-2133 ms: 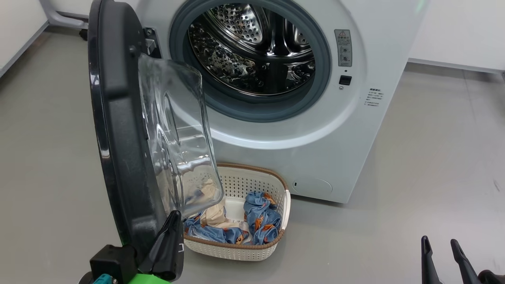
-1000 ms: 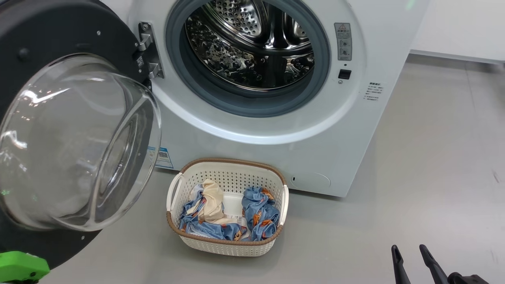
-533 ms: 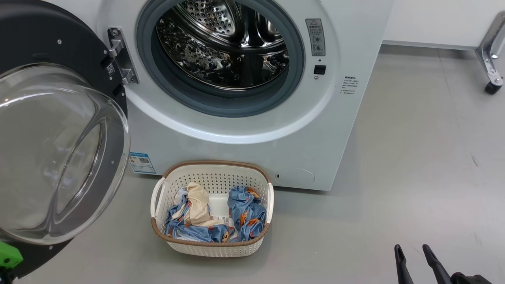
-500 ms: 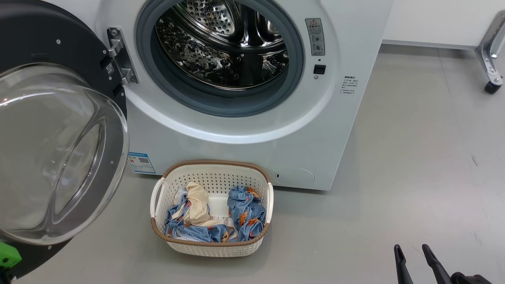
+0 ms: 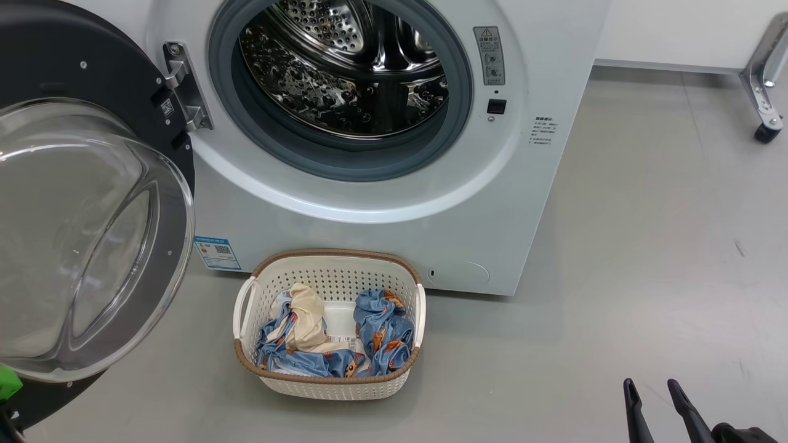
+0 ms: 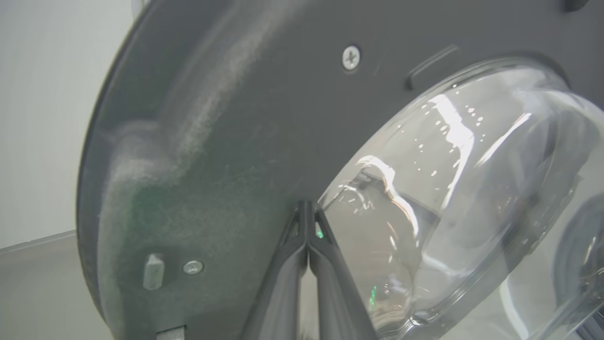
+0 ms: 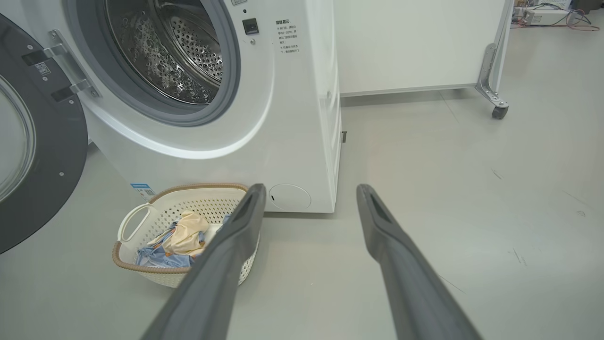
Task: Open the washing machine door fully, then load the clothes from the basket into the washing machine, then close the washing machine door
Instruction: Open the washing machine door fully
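Head view: the washing machine door (image 5: pixel 92 80) stands wide at left; the clothes (image 5: pixel 381 332) lie in the basket (image 5: pixel 335 253), lower centre. Left wrist view: left gripper (image 6: pixel 306 205) jaws pressed together at the door's inner face. Right wrist view: right gripper (image 7: pixel 310 189) jaws spread, empty; you have loading and closing left.

You're in a lab or test room: a washing machine (image 5: pixel 381 246) stands on bare grey floor (image 5: pixel 646 246), near a white partition (image 7: pixel 415 47) on a castor (image 7: pixel 499 111) and cabled electronics (image 7: pixel 542 16)
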